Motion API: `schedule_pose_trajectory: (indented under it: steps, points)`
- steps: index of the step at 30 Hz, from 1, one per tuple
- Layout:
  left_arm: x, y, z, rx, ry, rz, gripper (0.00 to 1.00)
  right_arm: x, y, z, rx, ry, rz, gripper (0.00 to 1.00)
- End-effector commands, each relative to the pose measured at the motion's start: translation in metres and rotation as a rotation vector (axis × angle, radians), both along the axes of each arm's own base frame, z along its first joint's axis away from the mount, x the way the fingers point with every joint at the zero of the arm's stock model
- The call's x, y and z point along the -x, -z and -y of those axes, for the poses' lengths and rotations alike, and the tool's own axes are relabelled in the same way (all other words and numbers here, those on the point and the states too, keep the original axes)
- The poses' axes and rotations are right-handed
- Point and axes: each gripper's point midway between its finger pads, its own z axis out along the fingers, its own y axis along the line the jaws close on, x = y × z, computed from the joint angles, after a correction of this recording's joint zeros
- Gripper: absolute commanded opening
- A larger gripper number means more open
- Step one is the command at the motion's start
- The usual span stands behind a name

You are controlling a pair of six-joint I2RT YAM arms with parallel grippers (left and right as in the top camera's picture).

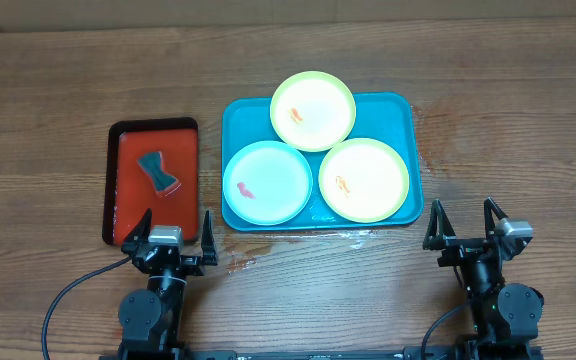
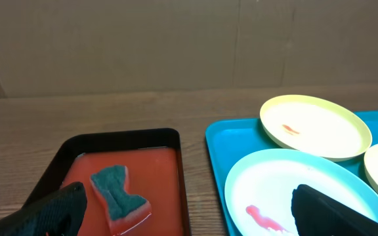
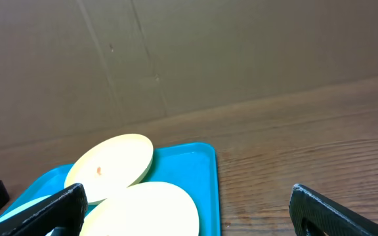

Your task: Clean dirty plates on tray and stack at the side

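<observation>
Both arms are observed folded low at the near table edge. The left gripper (image 1: pixel 177 222) and right gripper (image 1: pixel 462 215) are held empty, jaws spread. Three smeared plates (image 1: pixel 268 182) are found on the teal tray (image 1: pixel 246 115).

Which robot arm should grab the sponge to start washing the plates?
Left, probably. The left gripper is open, next to the red tray holding the sponge; the right gripper sits to the right of the teal tray.
</observation>
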Motion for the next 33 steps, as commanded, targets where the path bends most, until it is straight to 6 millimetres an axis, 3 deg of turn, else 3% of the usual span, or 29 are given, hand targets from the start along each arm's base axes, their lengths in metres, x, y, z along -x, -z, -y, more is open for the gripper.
schedule_pose_trajectory:
  steps: [1, 16, 20, 21, 24, 27, 30, 33]
  points:
    - [0.0, -0.001, -0.001, -0.015, -0.002, 0.009, 1.0, 0.0, 0.003, 0.001, 0.0, 0.007, 0.0, 1.0]
    - [0.0, -0.004, -0.002, -0.021, -0.008, 0.023, 0.99, 0.0, 0.003, 0.001, 0.0, 0.007, 0.0, 1.0]
    - [0.002, -0.044, 0.011, 0.031, 0.069, 0.18, 1.0, 0.0, 0.003, 0.001, 0.0, 0.007, 0.0, 1.0]
    - [0.007, -0.069, 0.02, 0.03, 0.123, 0.283, 0.99, 0.0, 0.003, 0.001, 0.0, 0.007, 0.0, 1.0]
    - [0.022, -0.116, 0.02, 0.022, 0.129, 0.486, 0.99, 0.0, 0.003, 0.001, 0.0, 0.007, 0.0, 1.0]
    - [0.041, -0.153, 0.018, -0.035, 0.108, 0.667, 1.0, 0.0, 0.003, 0.001, 0.0, 0.007, 0.0, 1.0]
    - [0.051, -0.167, 0.016, -0.035, 0.096, 0.734, 1.0, 0.0, 0.003, 0.001, 0.0, 0.007, 0.0, 1.0]
    - [0.05, -0.166, 0.017, -0.035, 0.101, 0.729, 1.0, 0.0, 0.003, 0.001, 0.0, 0.007, 0.0, 1.0]
